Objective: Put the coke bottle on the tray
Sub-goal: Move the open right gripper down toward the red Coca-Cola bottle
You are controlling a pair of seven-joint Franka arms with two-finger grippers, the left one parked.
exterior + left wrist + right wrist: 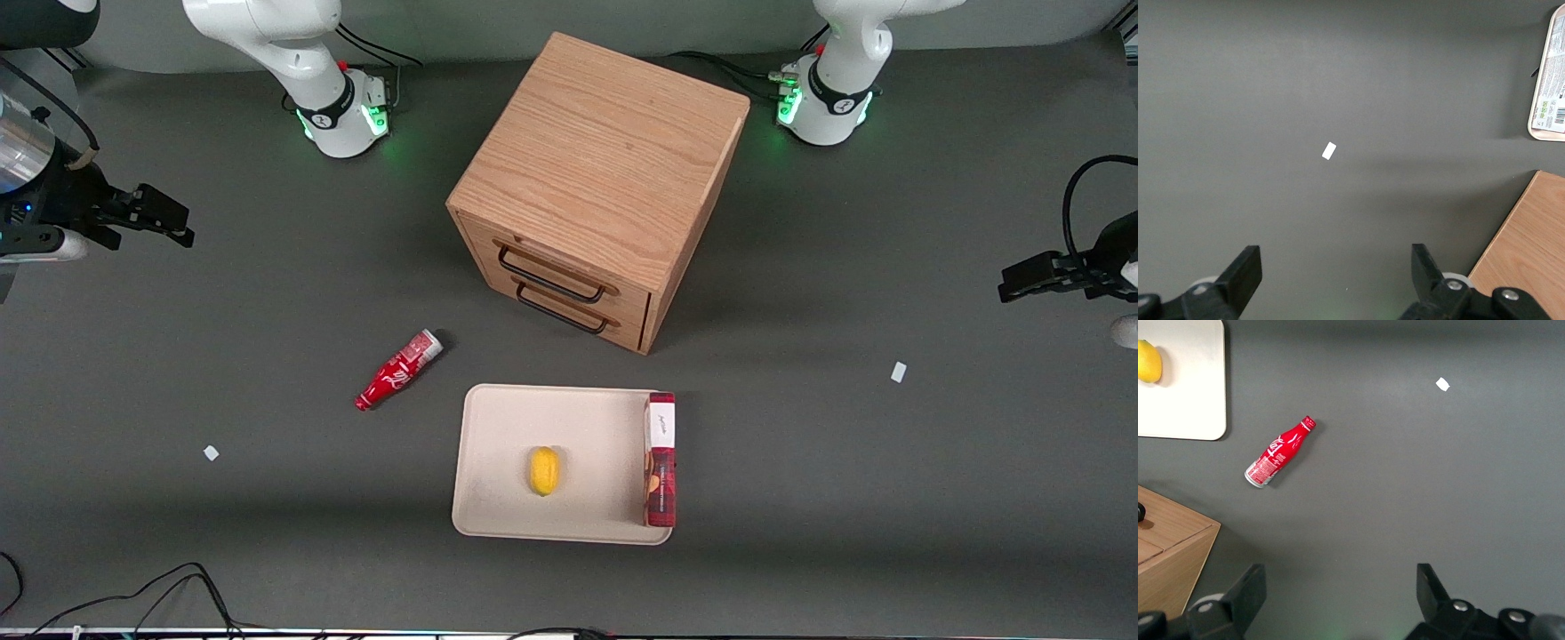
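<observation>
Your claw [164, 222], fingers spread apart and empty, hangs well apart from the coke bottle [399, 370], which lies flat on the surface [267, 293], its long axis slanting, cap end nearer the front camera, just beside the tray [498, 444].

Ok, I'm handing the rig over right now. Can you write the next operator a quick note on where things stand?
Gripper: open, holding nothing, raised at the working arm's end of the table, well away from the bottle.
Small red contoured coke bottle: lying on its side on the grey table, beside the tray, not touching it.
Large cream-beige tray: holds a yellow lemon and a long red box along one rim.
Done: nothing yet.
Left: reach, grasp the bottle, place it on bare tray.
</observation>
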